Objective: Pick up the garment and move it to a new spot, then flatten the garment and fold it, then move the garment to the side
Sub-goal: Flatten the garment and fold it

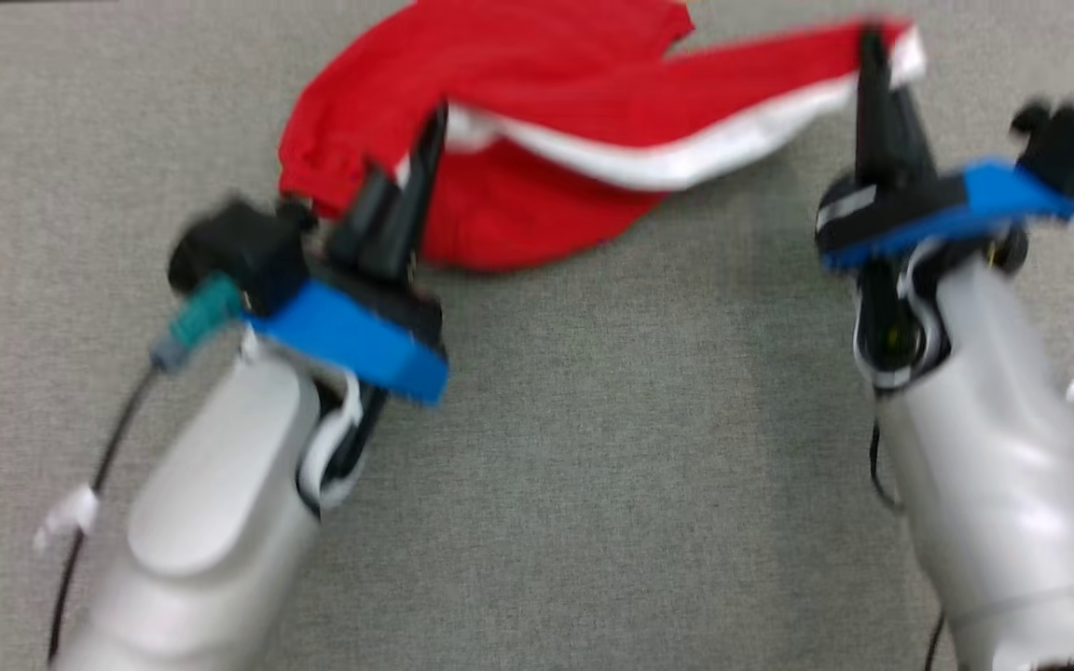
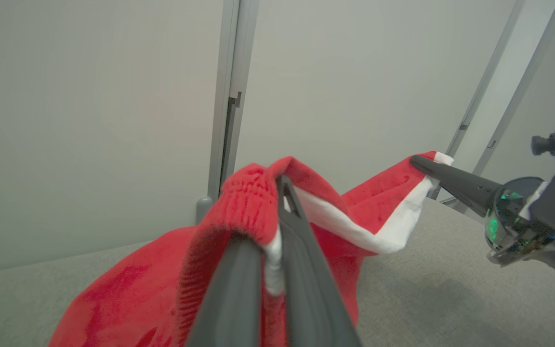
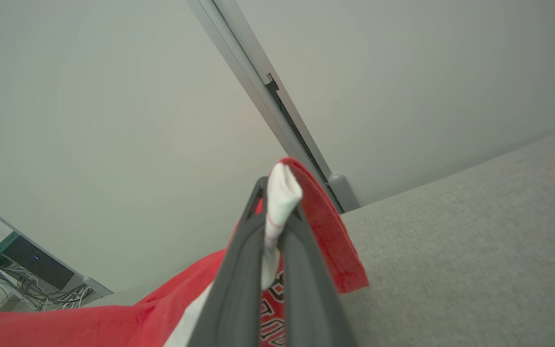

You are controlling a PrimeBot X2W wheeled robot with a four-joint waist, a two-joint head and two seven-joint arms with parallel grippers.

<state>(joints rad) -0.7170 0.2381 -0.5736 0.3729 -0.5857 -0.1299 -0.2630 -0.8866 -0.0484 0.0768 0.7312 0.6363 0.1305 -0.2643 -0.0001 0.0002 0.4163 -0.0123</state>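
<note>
Both ends of the red and white garment [image 1: 546, 93] were pinched tight, up at the top middle of the frame. Left gripper [image 1: 432, 140] was clamped on a ribbed red edge and right gripper [image 1: 870, 47] on the white trim at upper right, with the rest bunched on the grey surface [image 1: 593, 419].

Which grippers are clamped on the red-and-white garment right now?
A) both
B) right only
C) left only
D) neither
A: the left gripper is shut on a ribbed red edge and the right gripper is shut on a white-trimmed end of the red-and-white garment, which spans between them.
</note>
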